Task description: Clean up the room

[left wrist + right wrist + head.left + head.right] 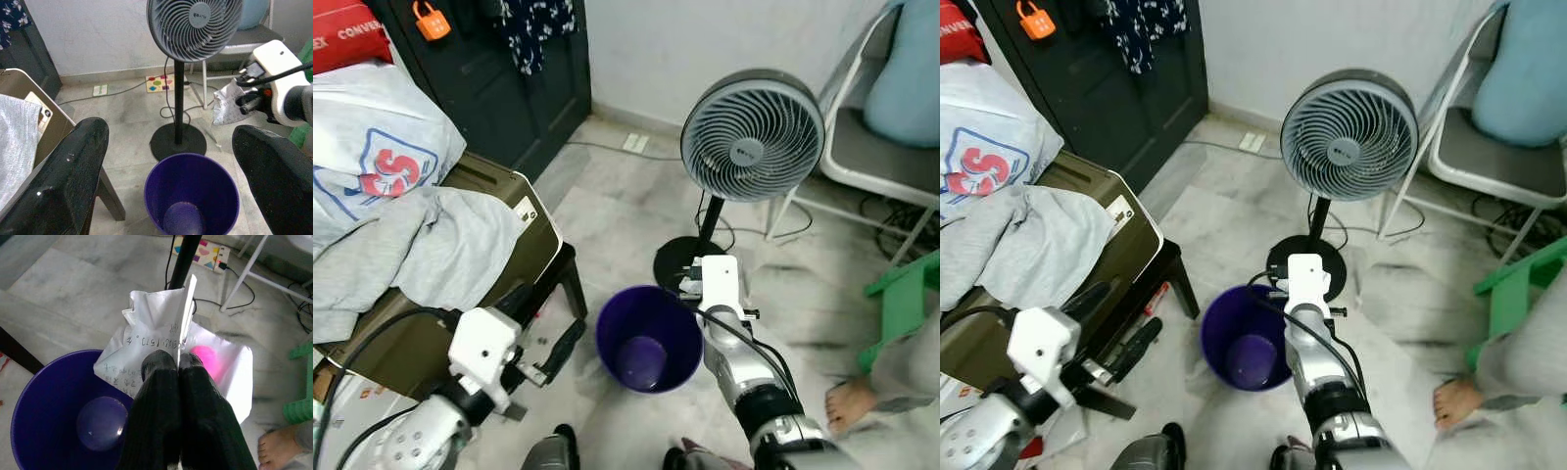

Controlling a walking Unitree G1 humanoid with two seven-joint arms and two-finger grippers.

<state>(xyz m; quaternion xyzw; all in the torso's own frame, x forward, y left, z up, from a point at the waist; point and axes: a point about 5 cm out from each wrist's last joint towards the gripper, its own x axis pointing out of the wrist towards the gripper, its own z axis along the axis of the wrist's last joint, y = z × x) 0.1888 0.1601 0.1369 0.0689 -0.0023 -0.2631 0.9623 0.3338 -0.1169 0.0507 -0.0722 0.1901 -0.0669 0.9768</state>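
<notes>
A purple bin (648,338) stands on the marble floor in front of me, with nothing loose visible inside it. My right gripper (178,363) is shut on a crumpled white paper wrapper (156,340) with printed text and a pink patch. It holds the wrapper just above the bin's far right rim (73,355). In the left wrist view the wrapper (225,105) hangs beside the fan pole. My right arm (734,343) reaches forward along the bin's right side. My left gripper (551,307) is open, left of the bin and aimed at it, with nothing between its fingers (73,171).
A grey standing fan (752,135) stands with its round base (677,260) right behind the bin. An olive case (514,211) under grey clothing sits on a dark stool at left. A white folding chair (871,157), a green stool (901,294) and a person's bare foot (850,401) are to the right.
</notes>
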